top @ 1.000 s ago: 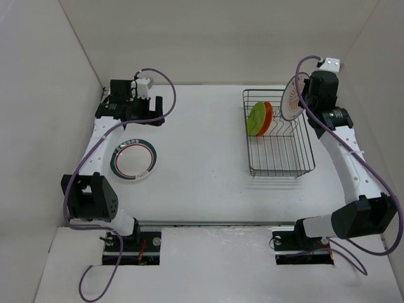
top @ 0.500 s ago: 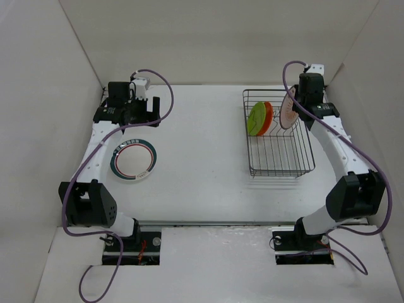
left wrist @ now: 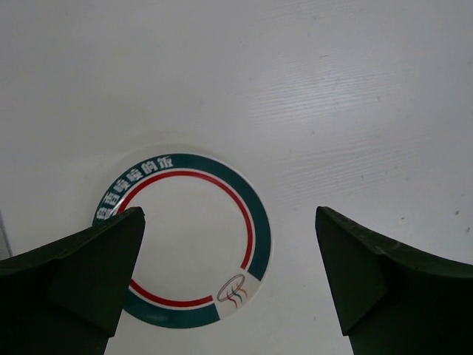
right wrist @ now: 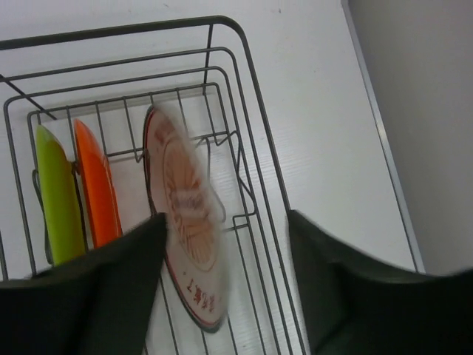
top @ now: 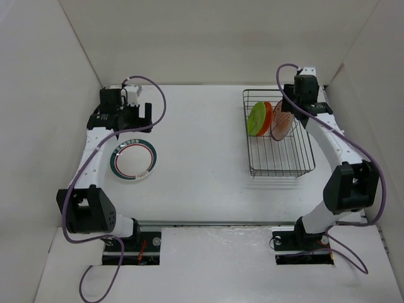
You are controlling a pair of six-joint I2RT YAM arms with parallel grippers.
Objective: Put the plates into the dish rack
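Standing in rack: lime plate [top: 255,118] and orange plate [top: 267,113], both on edge, side by side at far-left end; lime is outermost.
Wrist check: right wrist view shows lime [right wrist: 58,192] and orange [right wrist: 96,185] upright between the wires, close together; cannot tell if they touch.
Sunburst plate: [top: 281,121] in rack too, just right of orange, tilted so its face shows from above. Blurred in right wrist view [right wrist: 188,222], pattern hard to read there.
Rack: [top: 281,175] dark wire basket, right side of counter [top: 202,145]. All three plates sit in its far half. Rim corner shows in wrist view [right wrist: 222,22].
Ringed plate: [top: 133,159] flat on counter, left side, well apart from rack. White with a dark green ring, a thin red line inside it, and some lettering on the ring [left wrist: 188,244].
Left pincer: [top: 126,121] jaws wide open, gripping nothing. Hovers over far edge of ringed plate, and the plate shows between the two fingers in left wrist view [left wrist: 229,218].
Right pincer: [top: 291,104] at rack's far-right corner. Jaws apart [right wrist: 225,218], set on either side of sunburst plate's top, gap far wider than the plate, not clamped. One finger is just beside the plate's face; cannot tell if it touches.
Cables: purple, one looping off each wrist [top: 158,101].
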